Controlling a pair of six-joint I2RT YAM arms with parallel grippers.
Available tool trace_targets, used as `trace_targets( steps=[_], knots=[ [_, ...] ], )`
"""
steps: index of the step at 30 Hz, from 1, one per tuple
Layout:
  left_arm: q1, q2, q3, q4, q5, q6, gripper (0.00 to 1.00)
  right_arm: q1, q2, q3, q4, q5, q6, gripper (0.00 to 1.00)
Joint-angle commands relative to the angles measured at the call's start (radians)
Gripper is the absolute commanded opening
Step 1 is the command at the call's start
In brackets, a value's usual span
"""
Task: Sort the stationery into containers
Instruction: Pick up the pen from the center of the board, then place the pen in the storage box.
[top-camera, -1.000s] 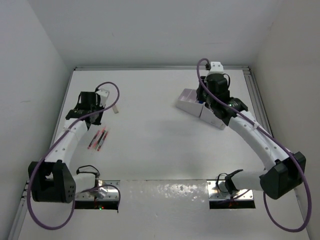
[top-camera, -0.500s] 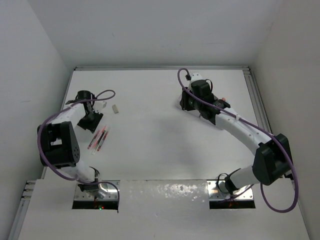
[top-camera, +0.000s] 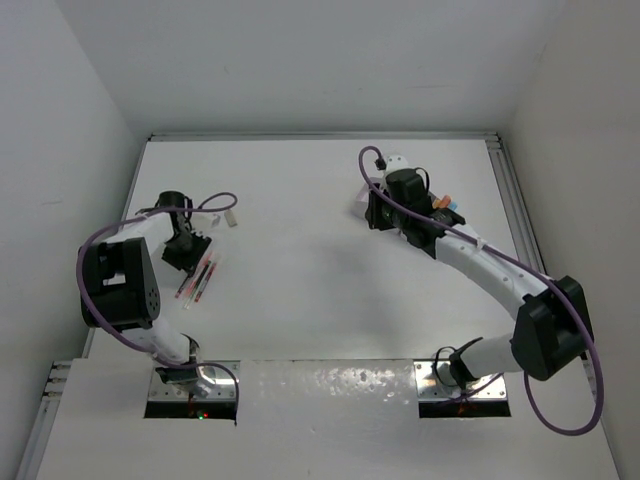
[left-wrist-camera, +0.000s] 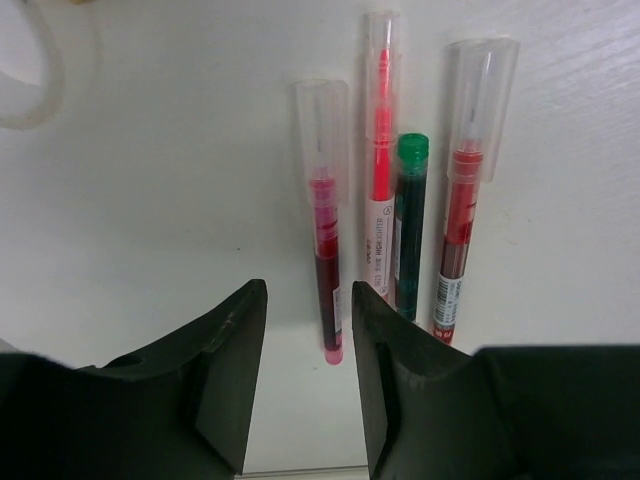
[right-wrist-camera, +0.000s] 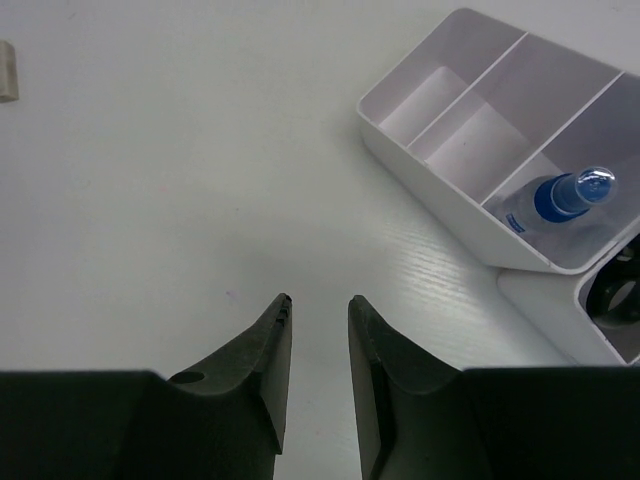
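both claws part-open and empty, pens on the bench, bottle in the organizer

on the left side of the bench, the left claw hangs low over a row of pens. its black fingers stand part-way apart with nothing gripped. the near end of the pink pen shows in the gap between the tips, and whether they touch it i cannot tell. the pens lie side by side, pointing away from the claw. in the wrist view the pink pen is on the left, then a red pen that reaches furthest, a short green marker just beside it, and a second red pen on the right. the three pens have clear caps at their far ends. beyond them a small pale eraser lies alone on the bench, apart from the pens.

on the right side, the right claw hovers over bare bench, its fingers a narrow gap apart and holding nothing. ahead and to its right stands the white organizer, its compartments pale lilac inside. a blue-capped bottle rests in the rightmost of the three compartments in view. just nearer is a second white box with something dark in it, too cut off to name. from above, the right arm covers most of the organizer.
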Motion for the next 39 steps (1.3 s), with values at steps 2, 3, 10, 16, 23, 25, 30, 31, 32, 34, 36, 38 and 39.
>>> trace_targets(
  steps=[2,3,10,16,23,25,30,31,32,34,36,38,39],
  knots=[
    [0.001,0.011,-0.047,0.064,-0.032,0.001,0.36,0.003,-0.057,-0.019,0.032,0.043,-0.003,0.29],
    [-0.001,0.032,-0.047,0.073,-0.051,-0.005,0.35,0.003,-0.062,-0.024,0.031,0.044,-0.002,0.29],
    [-0.013,0.082,-0.046,0.134,-0.086,-0.034,0.25,0.004,-0.088,-0.029,0.008,0.067,0.012,0.28],
    [-0.004,0.069,-0.037,0.125,-0.037,-0.035,0.01,0.017,-0.134,-0.05,0.011,0.107,0.043,0.28],
    [-0.005,-0.032,0.055,0.043,0.097,-0.006,0.0,0.058,-0.157,-0.032,-0.018,0.15,0.054,0.28],
    [-0.01,-0.052,0.132,-0.003,0.14,-0.017,0.0,0.058,-0.163,-0.024,-0.026,0.136,0.064,0.28],
    [-0.054,-0.084,0.386,-0.048,0.235,-0.09,0.0,0.04,-0.194,-0.03,-0.017,0.107,0.106,0.28],
    [-0.08,-0.083,0.425,-0.042,0.278,-0.113,0.0,0.021,-0.206,-0.039,-0.015,0.086,0.115,0.27],
    [-0.117,-0.073,0.497,-0.012,0.321,-0.159,0.0,0.002,-0.211,-0.052,-0.011,0.075,0.132,0.27],
    [-0.159,-0.061,0.566,0.038,0.357,-0.213,0.0,-0.015,-0.226,-0.068,-0.012,0.073,0.147,0.27],
    [-0.221,-0.029,0.64,0.169,0.395,-0.296,0.0,-0.025,-0.252,-0.091,-0.018,0.072,0.162,0.26],
    [-0.318,0.032,0.705,0.28,0.42,-0.357,0.0,-0.037,-0.29,-0.133,-0.029,0.079,0.169,0.26],
    [-0.387,0.063,0.73,0.382,0.42,-0.417,0.0,-0.04,-0.304,-0.15,-0.033,0.087,0.169,0.26]
  ],
)
